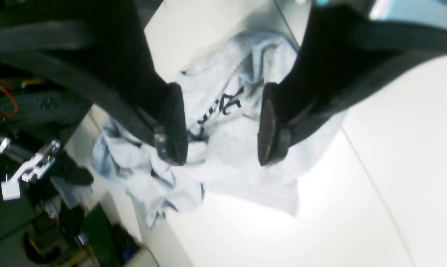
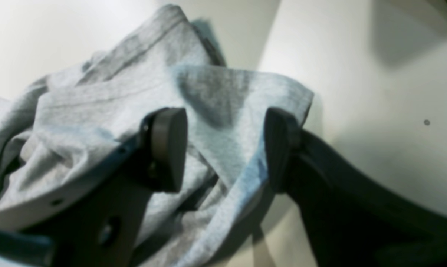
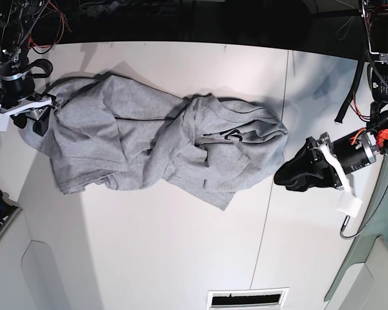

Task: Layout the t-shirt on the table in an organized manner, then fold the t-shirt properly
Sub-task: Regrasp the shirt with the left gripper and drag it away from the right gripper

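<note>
One shirt [image 3: 149, 139] lies crumpled across the middle of the white table [image 3: 181, 258], soft heathered grey knit heaped in thick folds, with black lettering (only a scrap shows) in a crease. There are two claws. The left claw [image 1: 223, 126] hovers spread over it; the right claw [image 2: 225, 148] stands parted at its hem.

One grey t-shirt [image 3: 161, 142] lies crumpled on one white table [image 3: 181, 258], which is crossed by one thin dark seam [image 3: 271, 168]. Two robot arms flank it, each ending in one two-fingered gripper: the left gripper [image 3: 296, 173] and the right gripper [image 3: 40, 110]. One vent slot [image 3: 247, 298] is set into the table's near edge.
</note>
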